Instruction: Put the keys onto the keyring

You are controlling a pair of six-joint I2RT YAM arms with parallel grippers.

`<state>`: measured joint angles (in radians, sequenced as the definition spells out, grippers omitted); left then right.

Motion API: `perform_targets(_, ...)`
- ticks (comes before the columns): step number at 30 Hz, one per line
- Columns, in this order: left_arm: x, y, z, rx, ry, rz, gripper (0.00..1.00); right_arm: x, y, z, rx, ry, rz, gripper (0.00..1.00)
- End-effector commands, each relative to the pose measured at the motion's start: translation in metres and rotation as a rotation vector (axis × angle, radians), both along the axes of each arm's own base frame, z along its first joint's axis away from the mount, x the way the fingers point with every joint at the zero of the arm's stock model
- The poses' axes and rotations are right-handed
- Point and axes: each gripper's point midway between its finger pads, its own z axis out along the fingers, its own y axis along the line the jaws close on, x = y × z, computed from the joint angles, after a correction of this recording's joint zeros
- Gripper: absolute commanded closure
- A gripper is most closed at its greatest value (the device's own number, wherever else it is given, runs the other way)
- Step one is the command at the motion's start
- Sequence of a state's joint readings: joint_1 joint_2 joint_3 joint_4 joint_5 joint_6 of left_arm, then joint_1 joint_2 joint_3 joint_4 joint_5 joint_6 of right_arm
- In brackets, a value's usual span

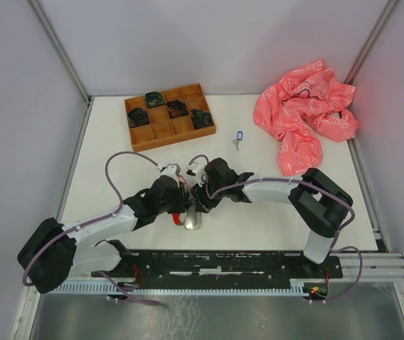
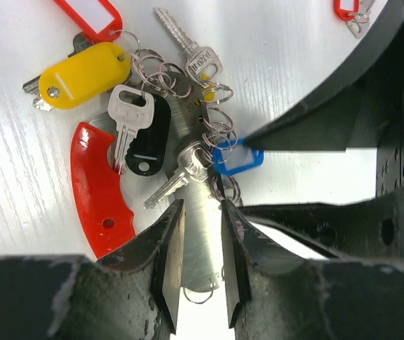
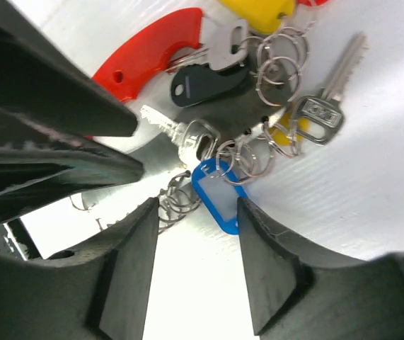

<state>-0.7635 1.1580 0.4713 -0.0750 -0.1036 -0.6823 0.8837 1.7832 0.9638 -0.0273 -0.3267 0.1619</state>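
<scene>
The key bunch [image 1: 192,220] lies on the white table between both arms. In the left wrist view it holds a yellow tag [image 2: 85,74], a black tag [image 2: 145,138], a red plastic piece [image 2: 97,191], several small rings and silvery keys [image 2: 187,42]. My left gripper [image 2: 200,265] is slightly open at the bunch's flat silvery metal plate [image 2: 200,219]. My right gripper [image 3: 198,241] is open, its fingers on either side of a blue tag [image 3: 219,200] joined to the rings. A loose blue-tagged key [image 1: 238,137] lies farther back.
A wooden compartment tray [image 1: 168,117] with dark items stands at the back left. A crumpled pink bag [image 1: 304,113] lies at the back right. A red-tagged key [image 2: 348,10] shows at the top right of the left wrist view.
</scene>
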Motion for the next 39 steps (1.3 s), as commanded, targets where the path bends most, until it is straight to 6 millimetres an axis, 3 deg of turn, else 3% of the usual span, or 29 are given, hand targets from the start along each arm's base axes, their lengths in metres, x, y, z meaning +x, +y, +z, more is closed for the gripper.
perform_targets(1,-0.005,0.003,0.004,-0.032,0.017,0.027,0.65,0.019,-0.001,0.023,0.005,-0.092,-0.057,0.41)
perform_targets(9,-0.011,0.002,-0.012,-0.003,0.067,0.004,0.64,0.016,0.003,0.027,-0.025,-0.114,-0.042,0.36)
perform_targets(16,-0.015,0.004,-0.022,0.027,0.1,-0.006,0.66,0.029,0.0,0.023,-0.082,-0.152,-0.1,0.35)
perform_targets(31,-0.026,0.004,-0.032,0.036,0.142,-0.042,0.67,0.031,-0.001,0.0,-0.173,-0.159,-0.073,0.36)
perform_targets(35,-0.03,0.005,-0.035,0.04,0.154,-0.053,0.67,0.043,-0.01,0.006,-0.195,-0.2,-0.158,0.39)
perform_targets(39,-0.034,0.005,-0.038,0.045,0.168,-0.066,0.68,0.059,-0.016,0.025,-0.171,-0.23,-0.283,0.42)
